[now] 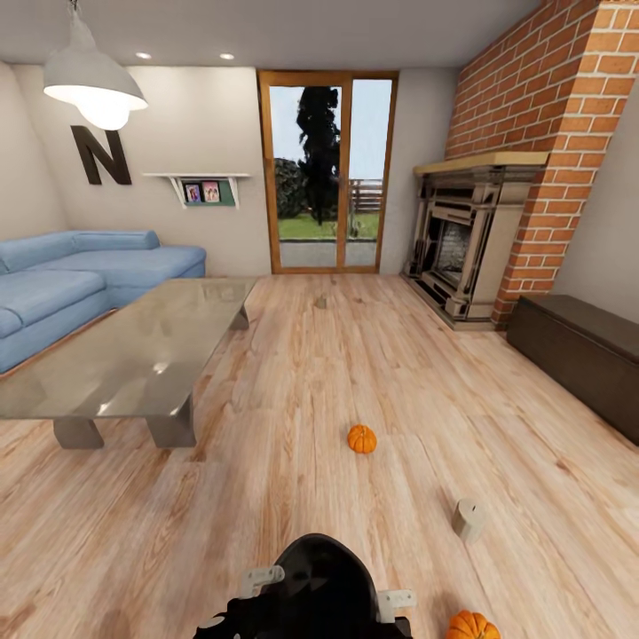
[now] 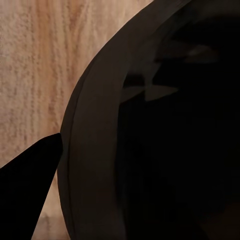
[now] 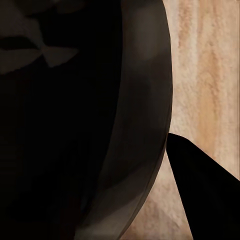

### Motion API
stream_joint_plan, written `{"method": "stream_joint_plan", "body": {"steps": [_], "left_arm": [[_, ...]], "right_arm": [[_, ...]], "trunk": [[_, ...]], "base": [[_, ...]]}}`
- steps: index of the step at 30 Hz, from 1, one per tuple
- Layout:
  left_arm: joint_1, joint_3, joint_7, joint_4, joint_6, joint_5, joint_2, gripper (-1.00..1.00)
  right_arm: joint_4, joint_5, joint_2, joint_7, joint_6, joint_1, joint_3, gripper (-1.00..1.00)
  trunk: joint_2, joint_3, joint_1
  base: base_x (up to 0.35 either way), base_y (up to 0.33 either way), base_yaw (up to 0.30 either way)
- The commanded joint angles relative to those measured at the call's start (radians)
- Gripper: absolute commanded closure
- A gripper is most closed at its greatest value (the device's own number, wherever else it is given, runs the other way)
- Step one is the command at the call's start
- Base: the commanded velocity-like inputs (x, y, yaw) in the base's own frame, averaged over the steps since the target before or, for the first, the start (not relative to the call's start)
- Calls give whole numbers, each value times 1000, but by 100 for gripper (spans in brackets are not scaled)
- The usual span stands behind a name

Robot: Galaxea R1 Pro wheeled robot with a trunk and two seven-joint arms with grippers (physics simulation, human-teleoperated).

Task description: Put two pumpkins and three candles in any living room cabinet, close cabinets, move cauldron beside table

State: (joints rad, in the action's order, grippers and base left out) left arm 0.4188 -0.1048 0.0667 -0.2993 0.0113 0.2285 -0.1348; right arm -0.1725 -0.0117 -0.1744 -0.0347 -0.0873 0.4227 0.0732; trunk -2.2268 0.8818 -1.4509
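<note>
The black cauldron [image 1: 324, 586] sits low at the front centre, over the wood floor. My left gripper [image 1: 260, 579] holds its left rim and my right gripper [image 1: 396, 605] its right rim. In both wrist views the cauldron wall [image 2: 100, 150] [image 3: 142, 100] is very close, with one dark finger [image 2: 25, 195] [image 3: 210, 195] outside the rim. One pumpkin [image 1: 361, 438] lies on the floor ahead, another pumpkin [image 1: 471, 626] at the front right. A candle [image 1: 468, 518] lies between them, and a second candle [image 1: 321, 303] lies far off near the glass door. The dark cabinet [image 1: 577, 346] stands shut at the right. The table [image 1: 133, 351] is at the left.
A blue sofa [image 1: 71, 284] stands behind the table at the left. A fireplace [image 1: 466, 244] with a brick chimney is at the far right beside the cabinet. A glass door [image 1: 327, 173] is straight ahead. Open wood floor [image 1: 373, 373] lies between table and cabinet.
</note>
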Motion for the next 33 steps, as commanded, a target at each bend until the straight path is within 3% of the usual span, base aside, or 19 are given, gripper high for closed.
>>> {"method": "stream_joint_plan", "body": {"steps": [1,33], "left_arm": [[0,-1,-4,2,1,3,1,100],[0,-1,-4,2,1,3,1,100]], "right_arm": [[-7,-2,0,6,-25,2,13,100],[-8,-3,0,7,-26,2,13,100]], "trunk": [[7,-2,4],[231,-103,127]], "base": [[0,0,0],[0,0,0]]}}
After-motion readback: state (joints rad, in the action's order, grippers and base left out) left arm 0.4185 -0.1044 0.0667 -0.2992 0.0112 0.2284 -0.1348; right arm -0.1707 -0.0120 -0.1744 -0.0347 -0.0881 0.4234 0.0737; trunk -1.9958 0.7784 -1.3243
